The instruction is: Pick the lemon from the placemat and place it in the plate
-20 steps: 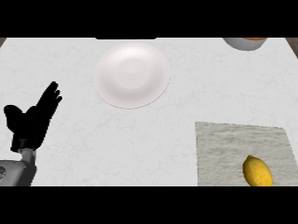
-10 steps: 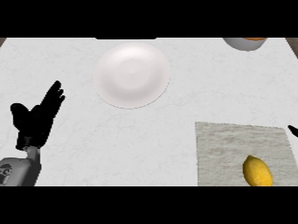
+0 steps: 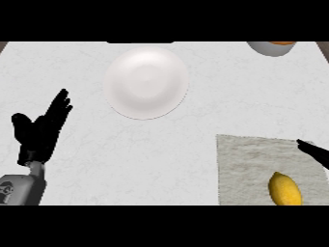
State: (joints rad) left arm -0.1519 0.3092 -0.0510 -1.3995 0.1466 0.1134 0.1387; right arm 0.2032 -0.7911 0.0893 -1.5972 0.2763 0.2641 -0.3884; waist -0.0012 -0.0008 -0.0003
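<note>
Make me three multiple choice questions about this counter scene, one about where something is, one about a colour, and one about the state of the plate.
1. Where does the lemon lie?
A. On the plate
B. On the placemat
C. In the bowl

2. What colour is the plate?
A. White
B. Blue
C. Black

3. What state is the plate in?
A. Holding the lemon
B. Covered by a hand
C. Bare, with nothing on it

Answers:
1. B, since the yellow lemon rests on the grey placemat at the lower right of the counter.
2. A, since the round plate near the middle top shows white.
3. C, since nothing lies on it; the left hand stands open at the left, and the right hand only reaches in over the placemat's right edge.
</note>
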